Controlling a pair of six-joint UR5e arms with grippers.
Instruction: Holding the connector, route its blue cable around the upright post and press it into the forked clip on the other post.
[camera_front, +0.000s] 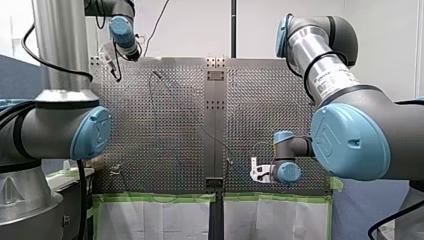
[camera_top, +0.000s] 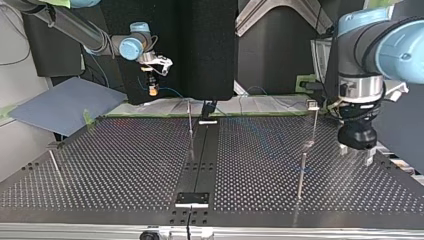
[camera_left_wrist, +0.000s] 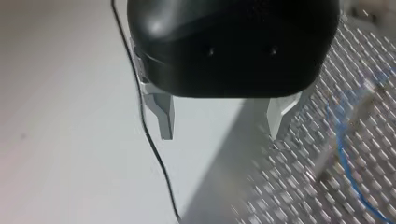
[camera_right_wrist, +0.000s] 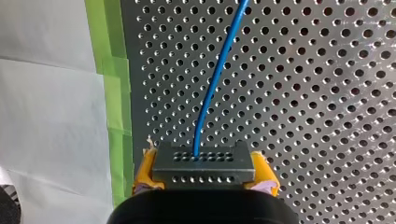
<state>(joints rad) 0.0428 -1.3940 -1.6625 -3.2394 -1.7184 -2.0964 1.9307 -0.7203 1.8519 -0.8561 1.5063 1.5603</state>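
My right gripper (camera_right_wrist: 204, 173) clamps the dark perforated connector (camera_right_wrist: 204, 162), seemingly the one rigid hold on its limp thin blue cable (camera_right_wrist: 215, 79); my left gripper (camera_left_wrist: 219, 122) gapes empty.

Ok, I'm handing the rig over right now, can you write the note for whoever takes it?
Right tool: shut on the connector, yellow pads on either side, above the table near its taped edge.
Left tool: open and empty, at the far left corner in the front view.
Blue cable: runs from the connector out over the table; its far run is too faint to trace.
Done: connector gripped.
Left: lead the cable round a post, then press it into the clip. I cannot tell which post carries it.
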